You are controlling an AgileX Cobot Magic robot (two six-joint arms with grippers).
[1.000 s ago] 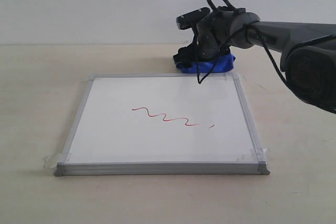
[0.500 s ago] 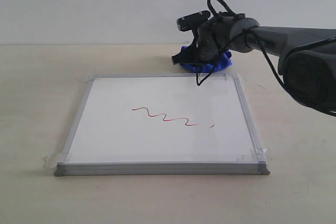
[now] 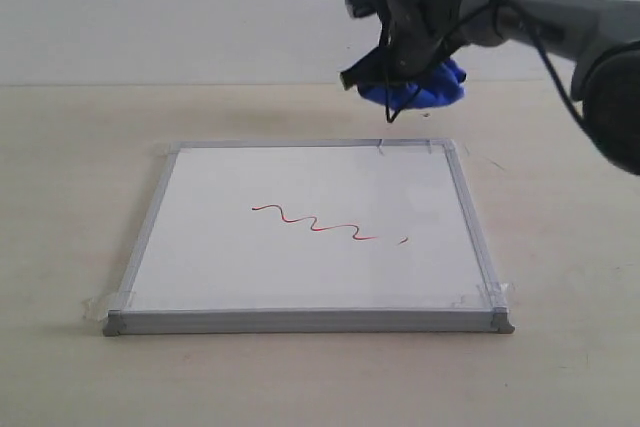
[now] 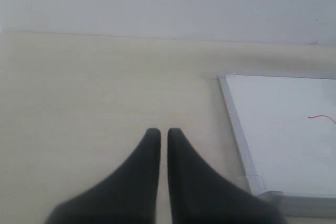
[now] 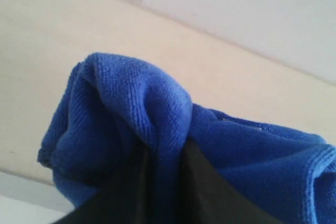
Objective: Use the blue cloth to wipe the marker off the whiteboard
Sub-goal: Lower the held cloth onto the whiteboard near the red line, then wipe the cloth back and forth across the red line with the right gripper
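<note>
The whiteboard [image 3: 310, 237] lies flat on the table, its grey frame taped at the corners. A thin red wavy marker line [image 3: 315, 221] with a short dash [image 3: 403, 240] crosses its middle. My right gripper [image 3: 400, 82] hangs above the table just behind the board's far edge, shut on the bunched blue cloth [image 3: 428, 84]. In the right wrist view the blue cloth [image 5: 157, 108] bulges over both dark fingers [image 5: 202, 179]. My left gripper [image 4: 159, 132] is shut with nothing in it, over bare table beside the whiteboard's frame [image 4: 236, 129]; it does not show in the exterior view.
A black cable [image 3: 388, 97] dangles from the right arm toward the board's far edge. Bare beige table [image 3: 80, 197] surrounds the board, with a pale wall behind. Tape strips [image 3: 100, 299] stick out at the near corners.
The right gripper has lifted the blue cloth off the table, rising and shifting slightly right. The board and its red line are unchanged.
</note>
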